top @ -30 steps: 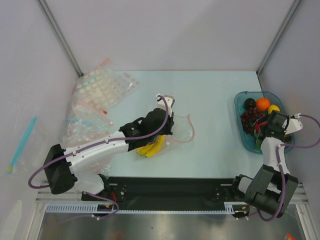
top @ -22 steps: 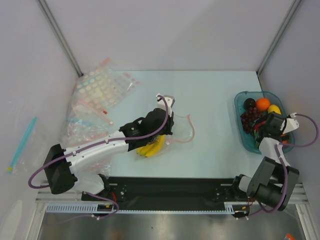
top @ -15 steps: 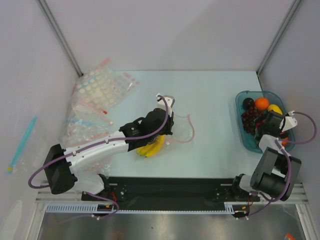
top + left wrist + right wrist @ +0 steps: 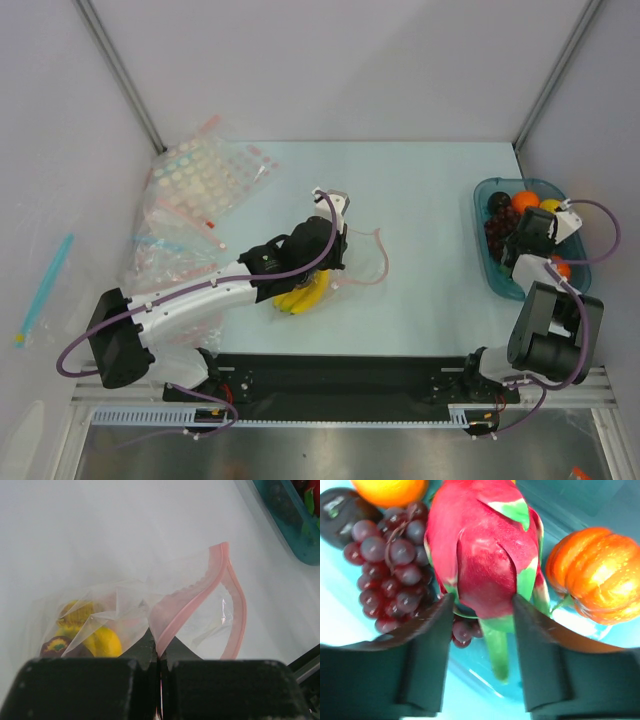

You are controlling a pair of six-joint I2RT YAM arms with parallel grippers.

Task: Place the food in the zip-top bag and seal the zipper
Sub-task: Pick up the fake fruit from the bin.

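Note:
The clear zip-top bag (image 4: 358, 262) lies mid-table, and its pink zipper (image 4: 200, 587) curls open in a loop. My left gripper (image 4: 160, 652) is shut on one end of that strip, and it sits over the middle of the bag. Inside the bag are a yellow banana bunch (image 4: 102, 640) and a dark fruit (image 4: 54, 645). Over the teal tray (image 4: 498, 272), my right gripper (image 4: 480, 605) is closing its fingers (image 4: 437, 625) on either side of the pink dragon fruit (image 4: 485, 555). From above, the right gripper (image 4: 522, 238) hides that fruit.
In the tray around the dragon fruit lie purple grapes (image 4: 390, 565), an orange round fruit (image 4: 390, 487), a dark fruit (image 4: 337, 510) and a small orange pumpkin (image 4: 592, 580). A heap of spare clear bags (image 4: 190, 190) lies at the back left.
My right gripper has moved farther up into the tray and its jaws have narrowed around the dragon fruit. The left arm and the bag have not moved.

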